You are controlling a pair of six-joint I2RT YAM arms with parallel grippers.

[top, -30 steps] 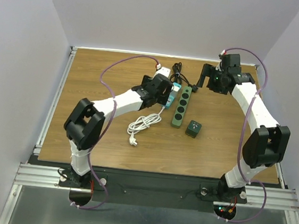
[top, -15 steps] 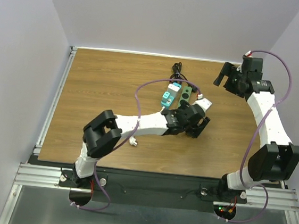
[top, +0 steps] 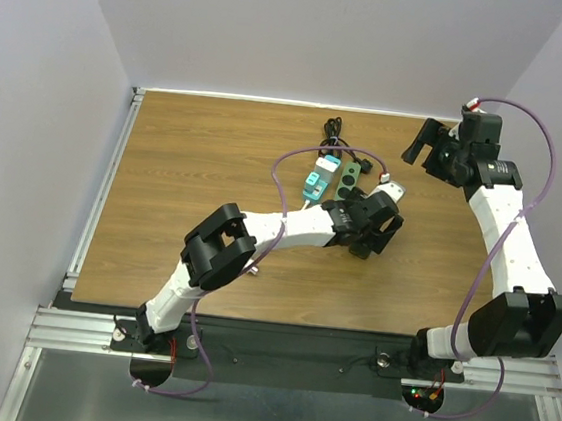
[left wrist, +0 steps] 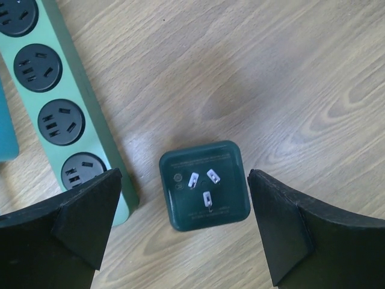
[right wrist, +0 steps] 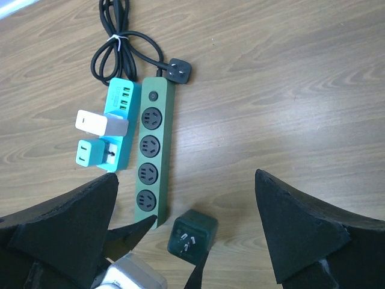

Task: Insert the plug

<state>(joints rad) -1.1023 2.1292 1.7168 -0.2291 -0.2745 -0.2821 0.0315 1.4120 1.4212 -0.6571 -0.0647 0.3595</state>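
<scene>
Item: dk-green cube plug (left wrist: 204,186), prongs up, flat on desk (left wrist: 301,72), just beside near end of green 4-socket power strip (left wrist: 60,114), small gap btwn. L claw (left wrist: 184,174) spread wide, fingers (left wrist: 78,217) either side of plug, clear of it. R claw (right wrist: 186,176) also spread, empty, raised over far-rt desk; teal strip (right wrist: 117,126) w/ white charger (right wrist: 93,122) lies alongside power strip.

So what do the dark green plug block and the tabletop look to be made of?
The plug block looks like moulded plastic, dark green with a soft sheen and rounded corners; its three prongs look like bright metal. The tabletop: wood-grain surface, matte; solid wood or laminate, cannot tell.
</scene>
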